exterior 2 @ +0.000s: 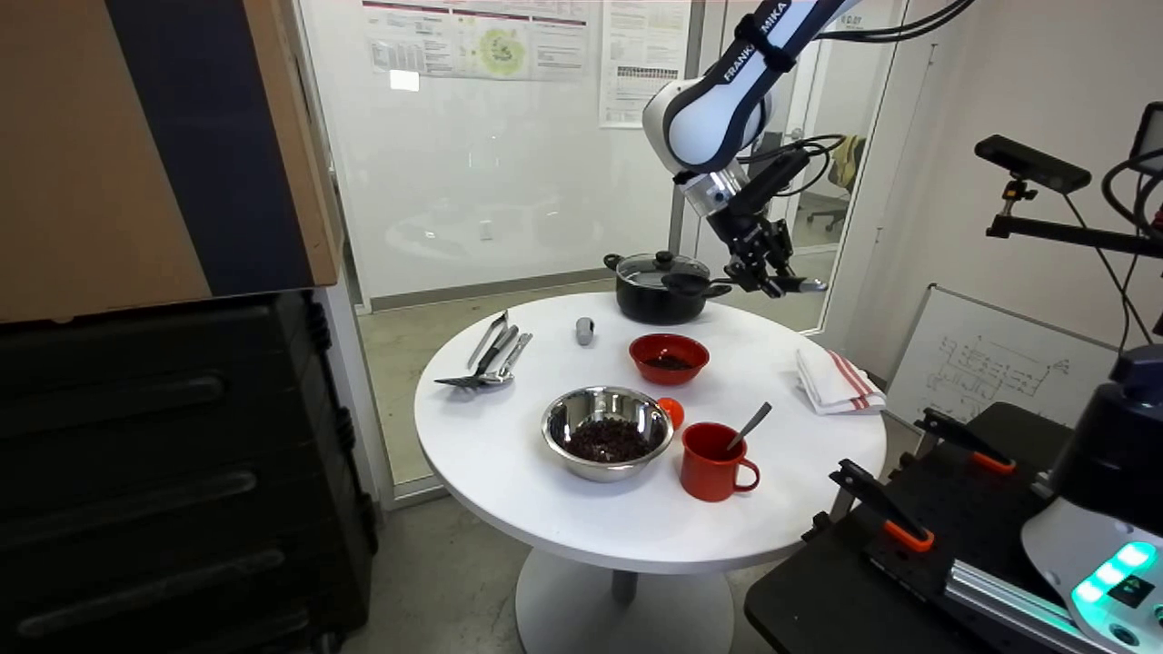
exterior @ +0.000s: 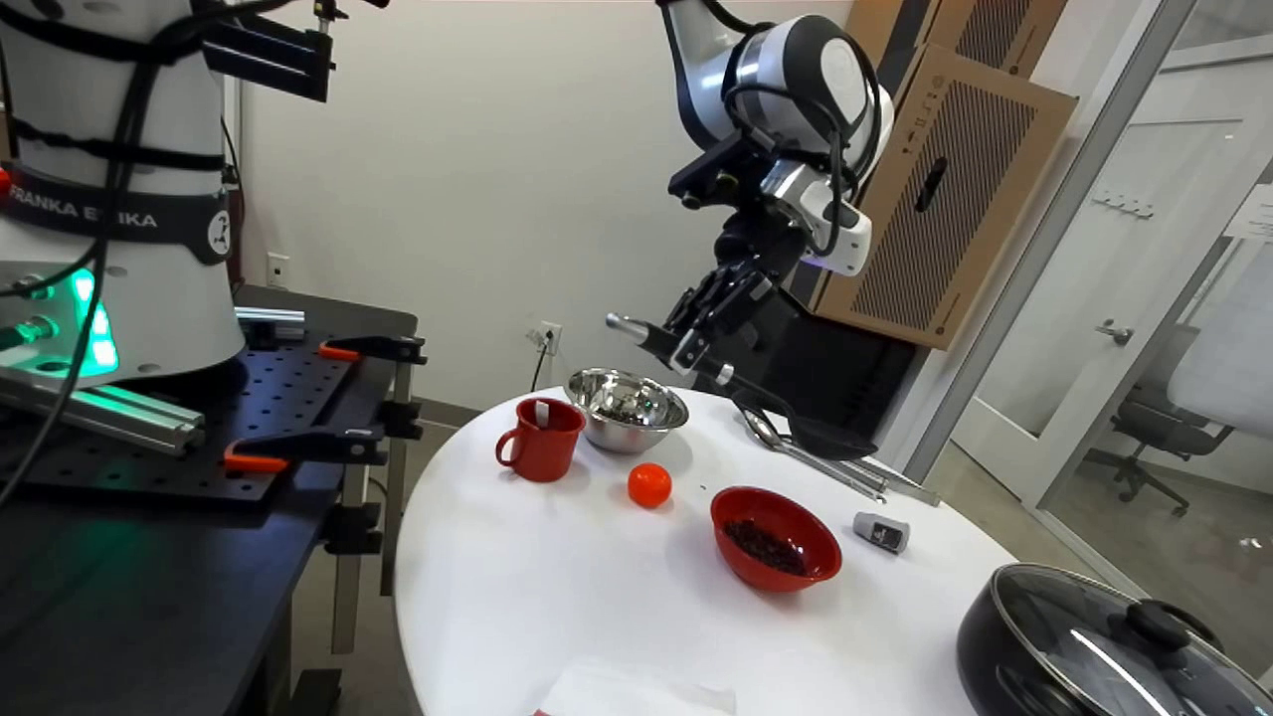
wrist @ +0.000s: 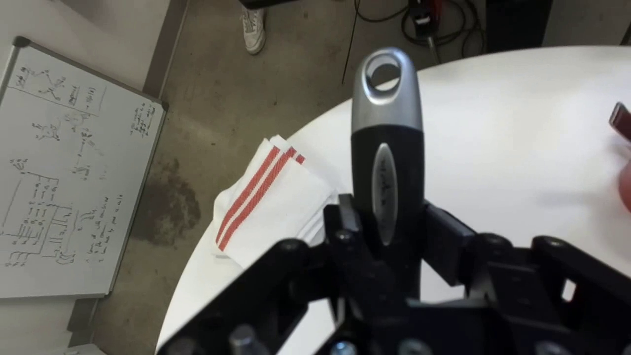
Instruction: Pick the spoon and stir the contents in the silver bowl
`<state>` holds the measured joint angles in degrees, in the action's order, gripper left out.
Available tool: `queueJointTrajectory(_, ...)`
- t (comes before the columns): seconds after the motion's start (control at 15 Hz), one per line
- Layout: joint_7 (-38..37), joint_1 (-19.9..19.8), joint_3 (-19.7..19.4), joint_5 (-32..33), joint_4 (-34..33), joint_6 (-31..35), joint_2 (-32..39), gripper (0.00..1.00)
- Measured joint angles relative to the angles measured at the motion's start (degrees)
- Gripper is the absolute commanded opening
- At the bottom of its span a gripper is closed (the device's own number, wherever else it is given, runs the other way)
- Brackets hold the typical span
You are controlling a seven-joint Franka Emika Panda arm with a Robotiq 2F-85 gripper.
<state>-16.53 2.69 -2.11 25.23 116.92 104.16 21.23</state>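
Gripper (wrist: pixel 388 222), one: fingers clamped on the black-and-silver handle of the black serving spoon (wrist: pixel 387 158), held up off the white round table (exterior 2: pixel 491 440). In an exterior view the spoon lies about level, scoop toward 9 o'clock of the gripper, handle end toward 3 o'clock.

Silver bowl (exterior 2: pixel 607 470), one, holding dark bits (exterior 2: pixel 604 440): in an exterior view, well apart from the gripper, between 7 and 8 o'clock of it. Around the bowl: orange-red ball (exterior 2: pixel 672 413), just beside, at 2 o'clock; red mug (exterior 2: pixel 707 468) with a grey utensil (exterior 2: pixel 752 423) leaning out, near, at 4 o'clock; red bowl (exterior 2: pixel 670 376), similar filling, near, at 1 o'clock.

Step in hand, as judged: spoon secured, carriage to the silver bowl; stirring seemingly to come. Next move probably calls for a swing toward the bowl, scoop tipped downward and lowered inside the rim, mug and utensil given room.

Obscured or doubtful: black scoop before a lidded black pot (exterior 2: pixel 650 306), hard to make out in an exterior view. In the wrist view, scoop out of frame; lower handle behind the gripper; red vessel (wrist: pixel 626 185) cut off at 3 o'clock, kind uncertain; red-striped towel (wrist: pixel 276 197) part-covered. Dark bits too fine to name.
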Motion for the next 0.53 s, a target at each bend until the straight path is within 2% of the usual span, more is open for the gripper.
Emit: queueJointTrajectory(0.53,7.9,0.5,0.0,0.9,-8.9,-20.3,2.3,0.08)
